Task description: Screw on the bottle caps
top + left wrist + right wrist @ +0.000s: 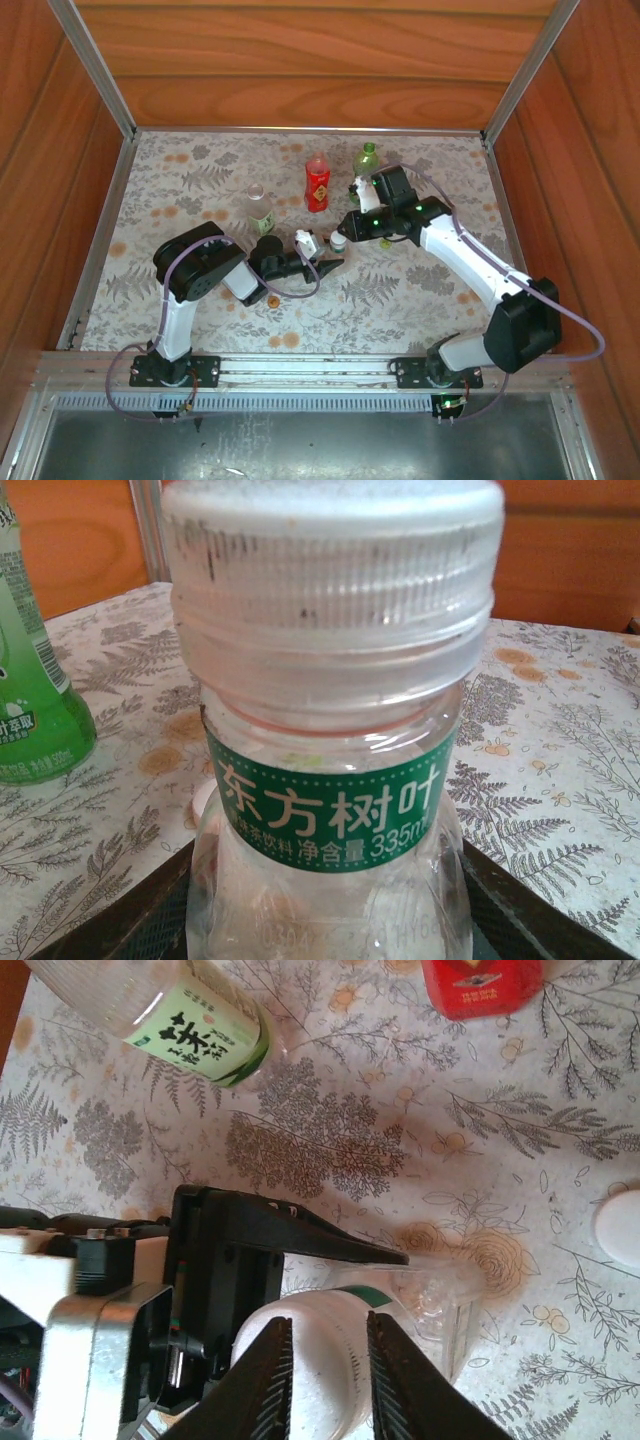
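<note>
The white cap [330, 570] sits on the clear bottle [330, 820] clamped by the left gripper [315, 263], the right gripper [328, 1322] poised narrowly parted and empty above it; apparently left: the loose cap [618, 1222] at three o'clock, the second clear bottle [190, 1020] at eleven.

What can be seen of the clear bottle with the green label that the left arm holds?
The clear bottle is thin see-through plastic and looks empty. A green label with white Chinese characters wraps below its neck. A ribbed white cap sits on the neck; whether it is tight cannot be told. The left pincer clamps its body from both sides. The right pincer flanks the cap; contact is unclear.
</note>
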You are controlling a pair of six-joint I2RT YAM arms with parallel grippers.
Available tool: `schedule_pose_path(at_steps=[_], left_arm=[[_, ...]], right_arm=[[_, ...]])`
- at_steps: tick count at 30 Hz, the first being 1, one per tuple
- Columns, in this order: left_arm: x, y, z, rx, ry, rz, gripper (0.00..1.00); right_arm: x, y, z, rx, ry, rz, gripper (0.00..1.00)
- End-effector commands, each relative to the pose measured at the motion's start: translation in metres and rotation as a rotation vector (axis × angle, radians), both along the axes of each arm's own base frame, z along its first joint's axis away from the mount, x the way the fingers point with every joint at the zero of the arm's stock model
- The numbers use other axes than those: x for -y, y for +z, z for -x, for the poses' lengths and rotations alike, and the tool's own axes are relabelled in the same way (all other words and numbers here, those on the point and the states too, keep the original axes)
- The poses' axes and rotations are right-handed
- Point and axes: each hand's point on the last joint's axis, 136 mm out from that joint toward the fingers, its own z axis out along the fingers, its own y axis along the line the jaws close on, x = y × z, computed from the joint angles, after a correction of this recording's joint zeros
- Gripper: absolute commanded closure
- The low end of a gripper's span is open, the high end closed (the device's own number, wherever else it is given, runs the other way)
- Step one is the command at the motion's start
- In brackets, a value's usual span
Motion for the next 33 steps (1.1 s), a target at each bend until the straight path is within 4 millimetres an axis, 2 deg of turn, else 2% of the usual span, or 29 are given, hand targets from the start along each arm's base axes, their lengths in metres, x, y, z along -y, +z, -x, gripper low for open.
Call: schedule_pose_path(at_steps=[1, 5, 9, 13, 14, 16, 19, 22, 25, 28, 33], left_arm=[[0.0, 0.007, 0.004, 0.019, -0.011, 0.007, 0.44], [-0.002, 0.007, -0.002, 0.016, 0.025, 0.005, 0.44], [-0.002, 0.009, -0.003, 0.016, 0.029, 0.009, 0.44], [-0.001, 0.013, -0.003, 0.03, 0.031, 0.014, 0.44], [-0.002, 0.014, -0.003, 0.04, 0.033, 0.011, 0.44], [-0.004, 0.016, -0.001, 0.065, 0.039, 0.0, 0.44], [-0.008, 0.016, 0.001, 0.107, 0.057, -0.052, 0.44], [-0.014, 0.018, 0.007, 0.157, 0.056, -0.109, 0.44], [-0.022, 0.016, 0.01, 0.205, 0.057, -0.176, 0.44], [-0.027, 0.018, 0.013, 0.234, 0.047, -0.235, 0.44], [-0.036, 0.028, 0.017, 0.271, 0.036, -0.316, 0.44]], right_arm=[[0.002, 0.0, 0.01, -0.029, 0.021, -0.019, 0.76], [0.007, -0.012, 0.039, -0.103, 0.051, -0.041, 0.83], [0.003, -0.011, 0.068, -0.171, 0.113, -0.123, 0.84], [0.009, 0.002, 0.071, -0.106, 0.107, -0.12, 0.85], [0.012, 0.005, 0.069, -0.074, 0.105, -0.106, 0.82], [0.02, 0.016, 0.066, 0.014, 0.109, -0.075, 0.7], [0.031, 0.028, 0.065, 0.113, 0.128, -0.016, 0.48], [0.038, 0.038, 0.072, 0.232, 0.24, 0.048, 0.36], [0.048, 0.047, 0.069, 0.367, 0.301, 0.136, 0.31], [0.049, 0.058, 0.074, 0.467, 0.439, 0.225, 0.27], [0.045, 0.053, 0.076, 0.628, 0.708, 0.436, 0.25]])
